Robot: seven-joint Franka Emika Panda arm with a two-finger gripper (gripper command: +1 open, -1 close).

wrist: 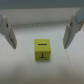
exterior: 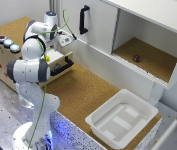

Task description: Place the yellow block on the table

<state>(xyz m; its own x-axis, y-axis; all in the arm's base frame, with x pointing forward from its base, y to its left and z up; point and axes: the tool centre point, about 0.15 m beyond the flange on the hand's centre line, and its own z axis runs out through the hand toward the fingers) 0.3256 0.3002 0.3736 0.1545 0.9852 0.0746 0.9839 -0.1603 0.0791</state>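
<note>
Yellow block (wrist: pixel 42 50) sits below the two open fingers (wrist: pixel 8 31) of the hand (wrist: pixel 41 31), and neither finger touches it: there's clear space on both sides. The hand is spread wide with nothing in it. Under the block is a pale, smooth surface, not cork, so my read is that it has not reached the table (exterior: pixel 83 90) yet. From outside, the arm reaches over the wooden box with the open drawer (exterior: pixel 58 64), and the block itself is visible there. So the pick-up is not yet made: close on the block, lift, carry it over the brown cork, set it down.
</note>
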